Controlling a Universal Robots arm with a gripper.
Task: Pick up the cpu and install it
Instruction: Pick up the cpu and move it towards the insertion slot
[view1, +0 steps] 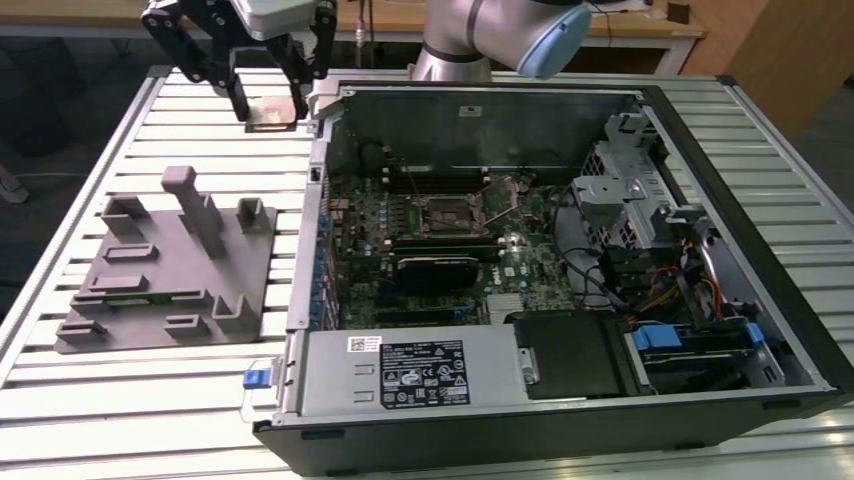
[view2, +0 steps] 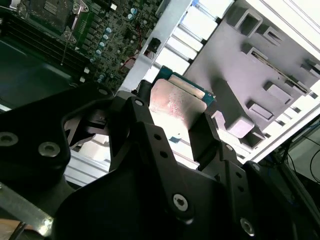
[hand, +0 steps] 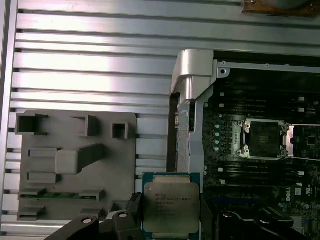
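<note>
Gripper (view1: 274, 103) clasping the cpu (view1: 274, 114) above the slatted table (view1: 134, 400).
The first wrist view shows its silvery square top and greenish rim; the second wrist view shows fingers (view2: 207, 137) pinching opposite edges.

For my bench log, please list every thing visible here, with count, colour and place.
cpu: one, silvery top, in the gripper, above the table.
tray: one, grey, on the table, exterior view's left of the case.
case: one, black, open, on the table.
motherboard: one, dark green, inside the case.
socket: one, dark, on the motherboard.
table: one, silvery slats.
arm: one, silver, beyond the case.
gripper: one, black, shut on the cpu.
</note>
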